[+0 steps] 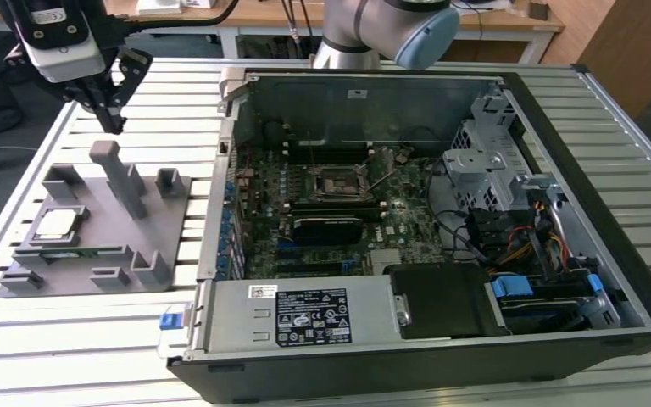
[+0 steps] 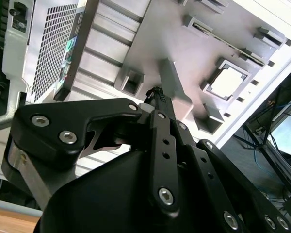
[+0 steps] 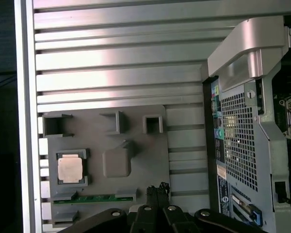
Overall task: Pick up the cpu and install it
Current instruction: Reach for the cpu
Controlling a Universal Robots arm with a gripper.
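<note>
You had the gripper (image 1: 111, 125) up in the air over the slatted metal table (image 1: 77, 356), above the far end of the grey holder (image 1: 169, 229) as the exterior view showed it. Its two black fingers were drawn in narrow, with the tips together and nothing between them; both wrist views showed the same pinched tips (image 2: 156, 93) (image 3: 157, 188).

The cpu (image 1: 58, 224) was not in your grip. It lay flat, silver top up, in its square pocket on the holder, towards the exterior view's left edge of that holder. It sat lower and nearer the camera than the fingertips, well apart from them. In the first wrist view the cpu (image 3: 70, 169) lay off to one side of the tips, with the holder's tall post (image 3: 117, 160) standing between the two. In the second wrist view the cpu (image 2: 226, 81) showed pale in its pocket beyond the fingers, and the post (image 2: 172, 82) rose just past the tips.

A green memory stick (image 3: 94, 198) lay in a slot just beside the cpu's pocket.

To the exterior view's right of the holder stood the open computer case (image 1: 439, 360), lying on its side. The square socket (image 1: 337, 182) on its board sat far from both your gripper and the cpu.
</note>
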